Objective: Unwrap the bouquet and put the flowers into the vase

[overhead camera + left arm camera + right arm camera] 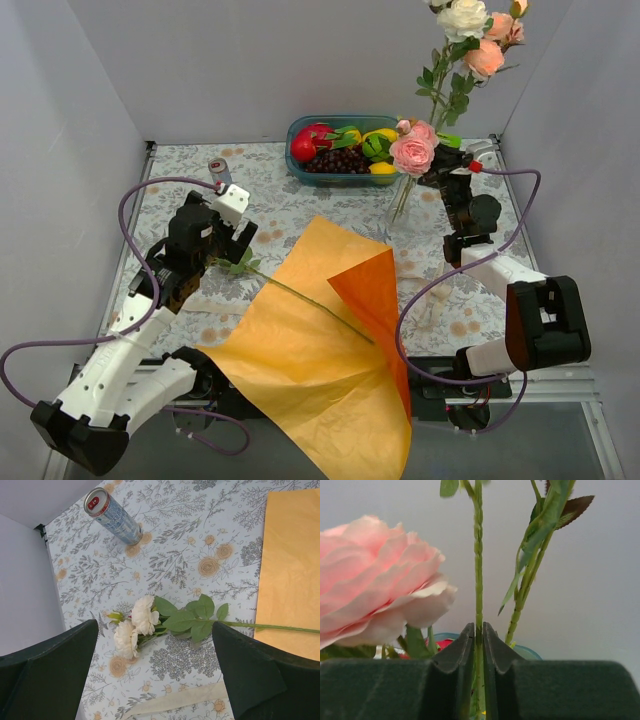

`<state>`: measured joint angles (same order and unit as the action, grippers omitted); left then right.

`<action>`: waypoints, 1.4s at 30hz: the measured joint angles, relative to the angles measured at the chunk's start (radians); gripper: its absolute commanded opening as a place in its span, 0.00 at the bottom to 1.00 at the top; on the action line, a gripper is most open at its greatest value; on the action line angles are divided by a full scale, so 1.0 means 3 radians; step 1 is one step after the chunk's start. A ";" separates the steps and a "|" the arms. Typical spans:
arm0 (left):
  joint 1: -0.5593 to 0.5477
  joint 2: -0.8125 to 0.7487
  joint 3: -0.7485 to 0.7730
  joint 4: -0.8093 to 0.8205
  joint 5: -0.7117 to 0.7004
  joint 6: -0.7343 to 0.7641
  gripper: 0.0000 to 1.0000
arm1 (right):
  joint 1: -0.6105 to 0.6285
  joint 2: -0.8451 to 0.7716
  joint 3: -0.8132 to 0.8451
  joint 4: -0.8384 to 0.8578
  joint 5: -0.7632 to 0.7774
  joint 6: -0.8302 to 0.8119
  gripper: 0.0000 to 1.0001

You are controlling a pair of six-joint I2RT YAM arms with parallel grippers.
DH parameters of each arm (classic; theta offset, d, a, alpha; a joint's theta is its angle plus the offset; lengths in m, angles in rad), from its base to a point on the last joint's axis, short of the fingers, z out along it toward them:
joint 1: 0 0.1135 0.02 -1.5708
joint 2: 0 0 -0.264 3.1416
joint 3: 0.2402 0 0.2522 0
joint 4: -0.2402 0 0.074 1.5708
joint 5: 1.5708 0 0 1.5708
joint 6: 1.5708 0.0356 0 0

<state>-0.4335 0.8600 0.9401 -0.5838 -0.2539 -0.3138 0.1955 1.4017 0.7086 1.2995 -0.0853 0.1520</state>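
Observation:
The clear vase (404, 216) stands at the back right with several flowers in it: a pink rose (413, 152) low down and peach and white roses (470, 40) high up. My right gripper (445, 172) is beside them, its jaws (478, 632) shut on one thin green stem (478, 555); the pink rose (370, 580) fills the left of that view. A white-rose stem (142, 615) lies on the tablecloth, its stalk running onto the unfolded orange wrapping paper (310, 370). My left gripper (155, 675) hangs wide open well above it, holding nothing.
A silver drink can (219, 170) stands at the back left. A blue tub (298, 130) of fruit sits at the back behind the vase. A cream ribbon (175, 699) lies on the cloth below the white roses. White walls close in three sides.

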 measured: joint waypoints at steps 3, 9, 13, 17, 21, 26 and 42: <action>0.0000 -0.0003 0.0020 0.0001 0.0009 -0.0004 0.98 | 0.0000 0.0018 0.0000 -0.0036 -0.0015 0.0006 0.22; 0.0000 -0.0015 0.0036 0.0003 0.0020 -0.0014 0.98 | 0.0000 0.0047 0.0042 -0.0029 -0.0086 0.0033 0.26; 0.0000 -0.0022 0.0036 0.0003 0.0024 -0.0014 0.98 | 0.0000 0.0048 0.0051 -0.0029 -0.0158 0.0061 0.37; 0.0000 -0.0034 0.0036 0.0003 0.0025 -0.0014 0.98 | 0.0000 0.0032 0.0051 -0.0034 -0.0216 0.0085 0.46; 0.0000 -0.0050 0.0036 0.0003 0.0029 -0.0014 0.98 | 0.0001 -0.0158 0.0051 -0.0065 -0.0252 0.0031 0.48; 0.0000 -0.0066 0.0036 0.0004 0.0038 -0.0014 0.98 | 0.0000 -0.0627 0.0051 -0.0051 -0.0276 -0.0060 0.52; 0.0000 -0.0122 0.0114 0.0000 0.0074 -0.0229 0.98 | 0.1269 -0.1310 0.0969 -0.2421 -0.0654 -0.1027 0.73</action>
<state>-0.4335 0.8234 0.9745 -0.5838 -0.2317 -0.3824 0.5762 1.0088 0.9993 0.5732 -0.2813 -0.1562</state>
